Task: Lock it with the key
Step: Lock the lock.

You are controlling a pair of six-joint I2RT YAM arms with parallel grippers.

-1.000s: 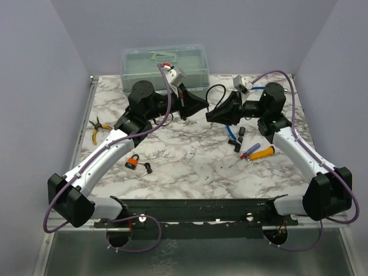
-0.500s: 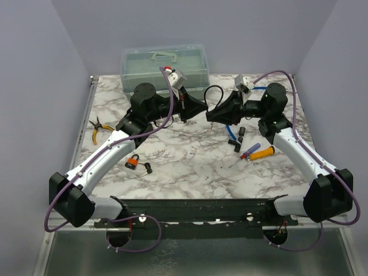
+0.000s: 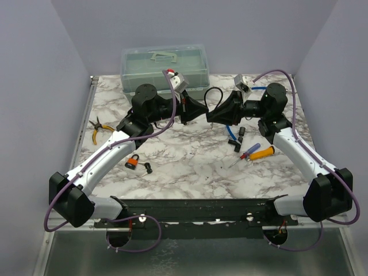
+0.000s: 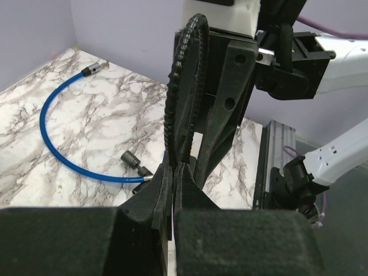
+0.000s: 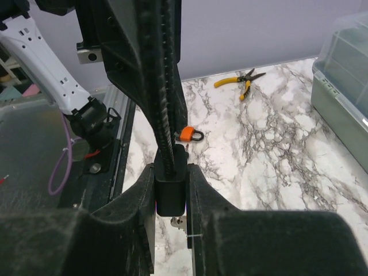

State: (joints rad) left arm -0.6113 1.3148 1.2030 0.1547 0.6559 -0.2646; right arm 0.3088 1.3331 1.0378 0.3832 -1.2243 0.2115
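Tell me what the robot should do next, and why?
Probably nudge the left pincer slightly toward the lock. The right pincer grips the lock above the table, and the shut left pincer is nearly tip to tip with it; what it pinches is hidden.

A clear lidded box point(image 3: 164, 66) is set at the far edge of the marbled worktop point(image 3: 195, 178). Yellow-handled pliers point(image 3: 96, 132) are seen near-left of the box. An orange-handled screwdriver point(image 3: 262, 152) and a blue cable point(image 4: 57, 138) are laid near-right of it.

Your black cable lock point(image 5: 171, 192) hangs above the worktop point(image 3: 190, 167), just in front of the clear box point(image 3: 164, 64), its ribbed cable point(image 4: 175, 98) looped upward.
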